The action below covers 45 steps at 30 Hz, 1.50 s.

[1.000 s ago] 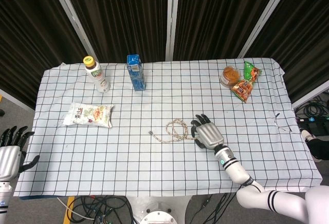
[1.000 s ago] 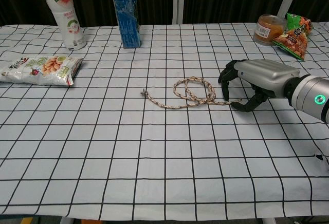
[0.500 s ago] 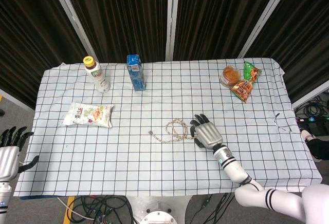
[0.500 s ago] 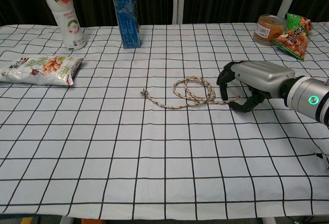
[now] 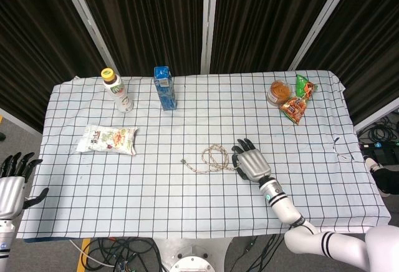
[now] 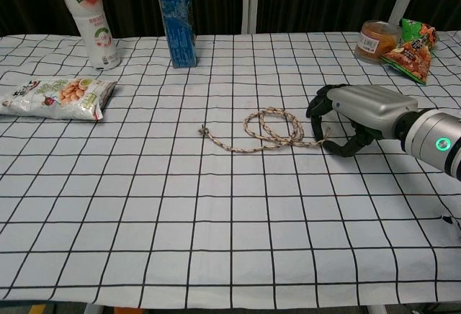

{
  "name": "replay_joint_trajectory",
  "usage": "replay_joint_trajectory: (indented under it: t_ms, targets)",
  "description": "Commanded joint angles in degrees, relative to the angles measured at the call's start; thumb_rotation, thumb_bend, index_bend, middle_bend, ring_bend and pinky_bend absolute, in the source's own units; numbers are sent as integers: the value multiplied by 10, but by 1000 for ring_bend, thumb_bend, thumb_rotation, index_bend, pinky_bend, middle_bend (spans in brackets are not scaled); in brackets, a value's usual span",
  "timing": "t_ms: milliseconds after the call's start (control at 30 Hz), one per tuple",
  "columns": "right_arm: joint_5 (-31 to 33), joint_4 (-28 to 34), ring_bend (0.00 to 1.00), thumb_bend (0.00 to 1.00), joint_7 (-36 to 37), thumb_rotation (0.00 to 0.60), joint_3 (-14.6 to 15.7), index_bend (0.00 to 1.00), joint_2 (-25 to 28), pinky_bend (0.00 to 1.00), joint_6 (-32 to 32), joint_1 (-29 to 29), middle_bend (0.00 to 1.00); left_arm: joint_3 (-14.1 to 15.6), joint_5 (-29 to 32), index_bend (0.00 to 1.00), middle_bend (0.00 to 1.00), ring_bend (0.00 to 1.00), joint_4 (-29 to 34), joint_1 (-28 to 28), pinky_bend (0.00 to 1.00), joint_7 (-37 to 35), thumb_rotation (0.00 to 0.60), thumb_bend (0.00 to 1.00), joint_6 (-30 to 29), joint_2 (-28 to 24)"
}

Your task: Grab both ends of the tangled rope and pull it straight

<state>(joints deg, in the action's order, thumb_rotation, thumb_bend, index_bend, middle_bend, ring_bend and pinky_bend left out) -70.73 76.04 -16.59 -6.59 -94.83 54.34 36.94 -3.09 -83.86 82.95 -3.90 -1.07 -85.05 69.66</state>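
- The rope (image 6: 270, 131) lies near the middle of the desk (image 5: 187, 203), slightly toward the front edge, coiled in a small loop with one loose end (image 6: 204, 131) trailing out toward the left edge.
- The rope's other end runs to the right, under the curled fingers (image 6: 319, 106) of the right hand (image 6: 360, 116).
- The right hand sits palm down on the desk just to the right of the coil, with its fingers bent down over the rope's right end and the thumb tucked underneath; it appears to pinch that end, though the contact itself is small in both views.
- In the head view the right hand (image 5: 250, 161) shows with its dark fingertips just right of the coil, and the forearm reaches back toward the front right corner of the desk.
- The left hand (image 5: 14, 181) hangs off the desk beyond its front left corner, fingers spread apart and holding nothing, well away from the rope.
- A drink bottle (image 6: 90, 17) and a blue carton (image 6: 176, 15) stand upright near the back edge, toward the left.
- A snack bag (image 6: 57, 97) lies flat near the left edge.
- A small round tub (image 5: 279, 92) and a green and orange snack packet (image 5: 299, 100) sit close together near the back right corner.
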Motion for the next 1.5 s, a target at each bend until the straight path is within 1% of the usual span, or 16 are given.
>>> replay_joint_trajectory:
  t_ms: [33,133,233,400,533,700,767,867,1033,1267,1500]
  targets:
    - [-10,11,0,427,5,600,-1,604,2,0,21,-9,203,-2,-13,210,97,0,4,-9,0,-4,600,183,2,-5]
    - [-22,26,0,445,6,600,-1,617,10,0,43,-16,201,-4,-40,211,97,0,13,-30,0,-19,600,177,10,-16]
    - [-33,43,0,465,2,600,-2,626,21,0,60,-21,202,-10,-67,210,97,0,25,-63,0,-46,600,172,33,-30]
    - [-37,63,0,475,-14,600,-5,639,33,0,80,-28,208,-18,-105,237,97,0,51,-141,0,-104,600,164,110,-47]
    - [-32,68,0,477,-24,600,-8,640,37,0,80,-28,202,-26,-120,267,98,0,61,-211,0,-133,600,164,187,-35]
    - [-25,62,0,479,-32,600,-13,640,32,0,77,-26,193,-38,-100,305,98,0,54,-296,0,-165,600,164,297,7]
    - [-23,56,0,485,-34,600,-15,640,29,0,76,-24,192,-44,-84,314,98,0,40,-325,0,-159,600,164,336,31]
    - [-20,48,0,487,-34,600,-18,640,25,0,75,-22,192,-52,-59,351,98,0,13,-357,0,-146,600,165,374,73]
    - [-16,40,0,488,-40,600,-24,641,24,0,68,-15,191,-63,-33,365,98,0,-26,-396,0,-133,600,165,405,130]
    - [-12,45,0,492,-55,600,-27,643,25,0,66,-10,191,-73,-12,352,98,0,-82,-441,0,-81,600,167,421,200]
    - [-6,45,0,495,-60,600,-26,644,24,0,64,-9,191,-78,16,412,97,0,-114,-473,0,-39,600,170,438,248]
